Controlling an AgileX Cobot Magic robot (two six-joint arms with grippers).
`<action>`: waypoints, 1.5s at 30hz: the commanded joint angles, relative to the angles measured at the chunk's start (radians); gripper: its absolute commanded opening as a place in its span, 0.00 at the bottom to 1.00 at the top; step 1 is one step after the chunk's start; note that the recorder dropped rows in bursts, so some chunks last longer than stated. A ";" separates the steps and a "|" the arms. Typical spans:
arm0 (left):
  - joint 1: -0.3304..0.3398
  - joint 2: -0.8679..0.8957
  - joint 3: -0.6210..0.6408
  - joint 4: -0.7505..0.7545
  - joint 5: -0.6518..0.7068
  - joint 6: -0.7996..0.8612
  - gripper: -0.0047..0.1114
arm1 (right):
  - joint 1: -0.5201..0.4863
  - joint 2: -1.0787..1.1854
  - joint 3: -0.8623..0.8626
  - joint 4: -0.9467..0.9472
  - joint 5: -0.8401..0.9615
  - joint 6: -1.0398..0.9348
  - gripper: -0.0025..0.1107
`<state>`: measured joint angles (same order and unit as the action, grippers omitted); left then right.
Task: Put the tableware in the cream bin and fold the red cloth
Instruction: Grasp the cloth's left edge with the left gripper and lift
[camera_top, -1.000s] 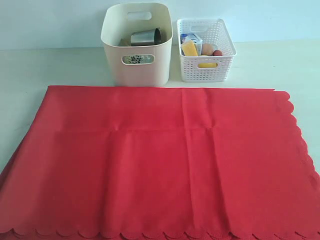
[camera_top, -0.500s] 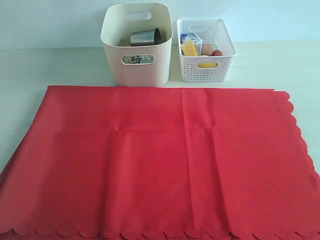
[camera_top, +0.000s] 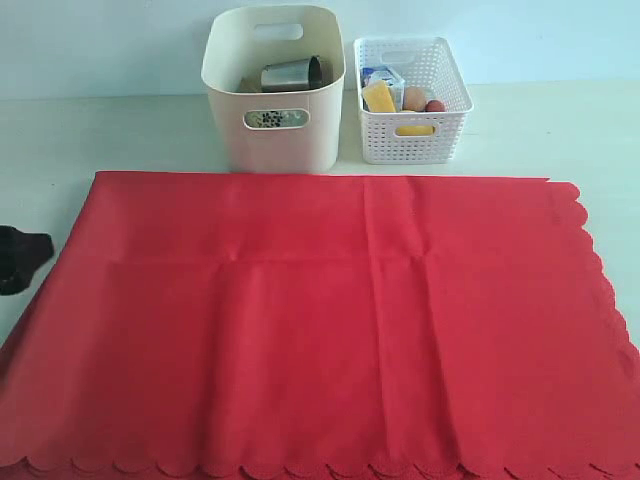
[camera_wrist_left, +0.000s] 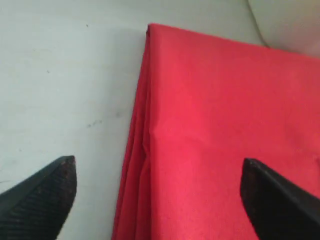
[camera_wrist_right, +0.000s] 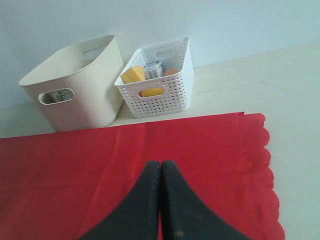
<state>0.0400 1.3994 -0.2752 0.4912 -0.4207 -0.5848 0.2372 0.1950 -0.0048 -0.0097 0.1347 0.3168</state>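
Observation:
The red cloth lies spread flat over most of the table, scalloped along its right and near edges. Behind it stands the cream bin with a steel cup lying inside; the other tableware is hidden. My left gripper shows at the left border, beside the cloth's left edge. In the left wrist view it is open, one finger over bare table and the other over the cloth, whose layered edge runs between them. My right gripper is shut and empty above the cloth, facing the white basket.
A white lattice basket holding a cheese wedge, a milk carton and other food stands right of the bin. Pale bare table shows left of the bin and beyond the cloth's right edge.
My left gripper has come into the exterior view at the left border, beside the cloth's left edge. The cloth, bin and basket have not moved.

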 joint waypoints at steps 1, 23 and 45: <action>-0.001 0.153 -0.035 0.103 -0.112 0.008 0.87 | -0.004 -0.002 0.005 0.003 -0.005 -0.002 0.02; -0.001 0.370 -0.092 0.200 -0.133 0.064 0.39 | -0.004 -0.002 0.005 0.003 -0.005 -0.002 0.02; -0.022 0.235 -0.275 0.156 0.308 0.084 0.05 | -0.004 0.002 0.005 0.059 0.019 -0.019 0.02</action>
<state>0.0471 1.6894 -0.5455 0.6509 -0.1084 -0.4921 0.2372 0.1950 -0.0048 0.0487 0.1588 0.3144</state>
